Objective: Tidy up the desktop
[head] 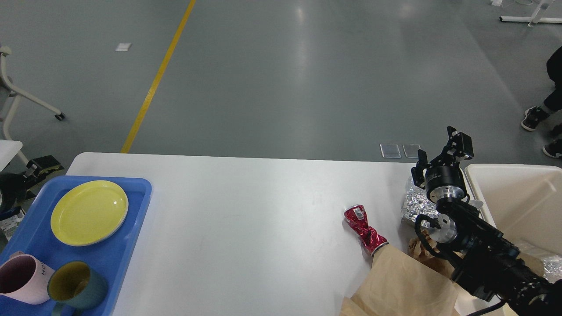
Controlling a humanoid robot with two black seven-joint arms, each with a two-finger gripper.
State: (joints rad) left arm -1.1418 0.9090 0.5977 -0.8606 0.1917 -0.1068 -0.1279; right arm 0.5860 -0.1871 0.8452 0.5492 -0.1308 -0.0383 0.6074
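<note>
The right hand [441, 151] hung with fingers apart at the frame's right, still and well above the crumpled shiny silver foil [415, 202] on the big white table [246, 210].

Plate [89, 212] in tray [131, 245] (desktop's [246, 219] left)

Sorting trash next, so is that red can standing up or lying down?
Lying down. The red can rests on its side on the desktop, crushed at the middle.

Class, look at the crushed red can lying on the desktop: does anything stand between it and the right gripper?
Nothing visible blocks it. The crushed red can lies on bare desktop, its lower end touching the brown paper bag. The right gripper hangs open to the can's right, above crumpled foil, beside the cream bin.
</note>
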